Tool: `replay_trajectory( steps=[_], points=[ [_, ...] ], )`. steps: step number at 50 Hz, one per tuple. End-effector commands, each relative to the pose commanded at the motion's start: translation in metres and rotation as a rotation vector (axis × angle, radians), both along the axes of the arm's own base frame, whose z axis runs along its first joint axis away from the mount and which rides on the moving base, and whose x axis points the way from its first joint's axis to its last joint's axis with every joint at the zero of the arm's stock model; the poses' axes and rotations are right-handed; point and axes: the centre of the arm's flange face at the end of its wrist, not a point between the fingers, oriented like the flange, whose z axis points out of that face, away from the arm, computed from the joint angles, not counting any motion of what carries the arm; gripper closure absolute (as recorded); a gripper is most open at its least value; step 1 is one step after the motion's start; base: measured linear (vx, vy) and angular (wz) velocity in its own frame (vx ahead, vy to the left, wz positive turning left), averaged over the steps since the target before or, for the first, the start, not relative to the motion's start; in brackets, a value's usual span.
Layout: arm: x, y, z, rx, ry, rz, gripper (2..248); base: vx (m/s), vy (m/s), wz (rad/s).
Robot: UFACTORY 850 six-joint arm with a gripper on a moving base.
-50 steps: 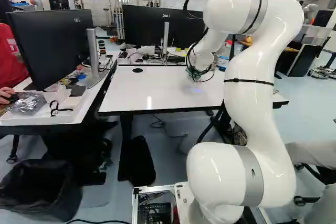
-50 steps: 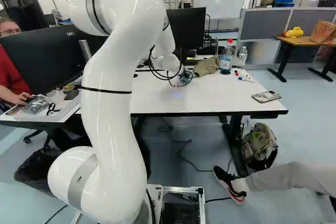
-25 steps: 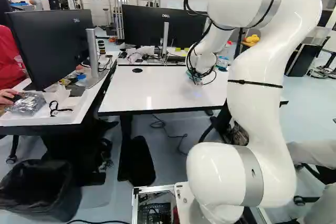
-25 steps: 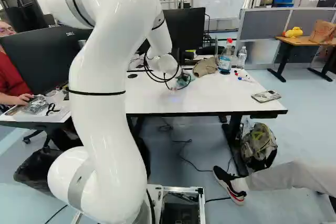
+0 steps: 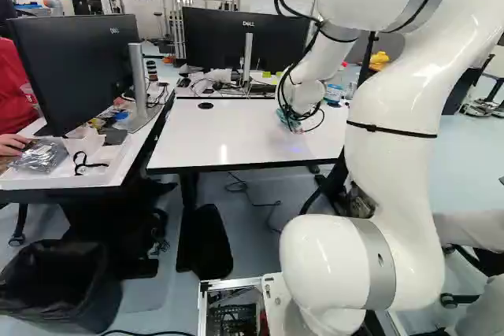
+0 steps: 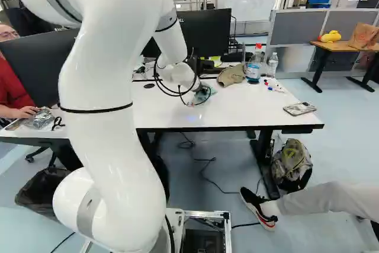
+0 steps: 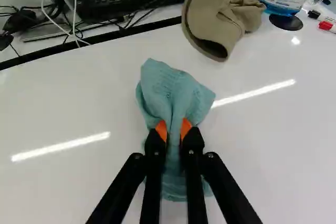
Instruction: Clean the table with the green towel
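A: Quick rundown, L to R?

B: Far L. of the L. base view: silver pkt [image 5: 43, 155] on the side desk [image 5: 47, 182], black bin [image 5: 59, 285] on the floor, then the black monitor [image 5: 79, 68] on that side desk. Next, the main desk [image 5: 185, 143] w/ a round black disc [image 5: 205, 105] nr its far edge, 2nd monitor [image 5: 228, 37] beyond.

A: And the pincer [image 6: 198, 91]?

B: Closed on the towel [image 7: 170, 90], cloth pinched btwn the orange pads [image 7: 186, 128] (looks more teal than green, tbh). It's at the main desk's top, bunched, w/ folds fanning out ahead of the fingers & more cloth under them. Can't tell how much touches the surface.

A: Rt of that, R. base view?

B: Tan cap [image 6: 231, 74], btl w/ blue liquid [image 6: 254, 66], clear btl [image 6: 273, 64], a few markers [image 6: 275, 89], then a flat patterned item [image 6: 300, 109] nr the desk's R. end. Backpack [image 6: 292, 161] on the floor below.
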Motion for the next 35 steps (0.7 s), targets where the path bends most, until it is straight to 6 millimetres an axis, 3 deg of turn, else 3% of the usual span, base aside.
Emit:
replay_trajectory(
  steps=[14, 35],
  points=[
    [-0.008, 0.022, 0.001, 0.001, 0.006, 0.037, 202, 0.0, 0.0, 0.0],
    [-0.011, 0.022, 0.012, -0.002, -0.014, 0.038, 202, 0.0, 0.0, 0.0]
  ],
)
